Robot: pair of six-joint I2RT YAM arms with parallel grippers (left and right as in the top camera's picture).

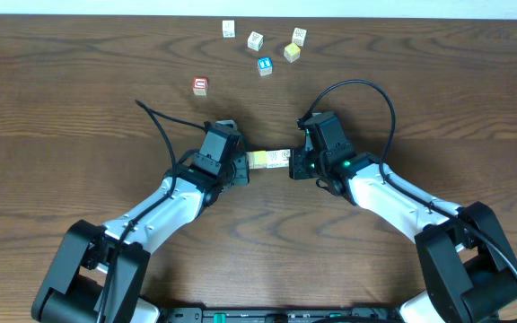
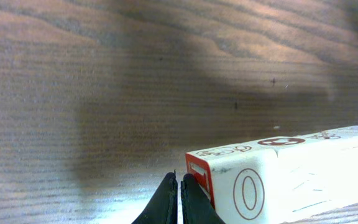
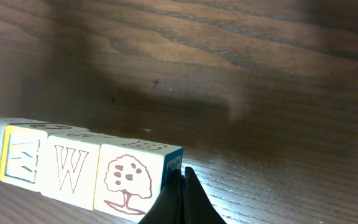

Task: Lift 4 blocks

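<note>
The row of blocks [image 1: 269, 160] lies lengthwise between left gripper [image 1: 243, 169] and right gripper [image 1: 293, 167] — both pinched closed, empty, each butting an end.

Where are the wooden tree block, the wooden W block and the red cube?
Cream wooden tree block [image 3: 128, 180]: right wrist view, tree face.
Cream wooden W block [image 3: 70, 169]: right wrist view, W face.
Small red-faced cube [image 1: 201, 86]: overhead view, top face.
</note>
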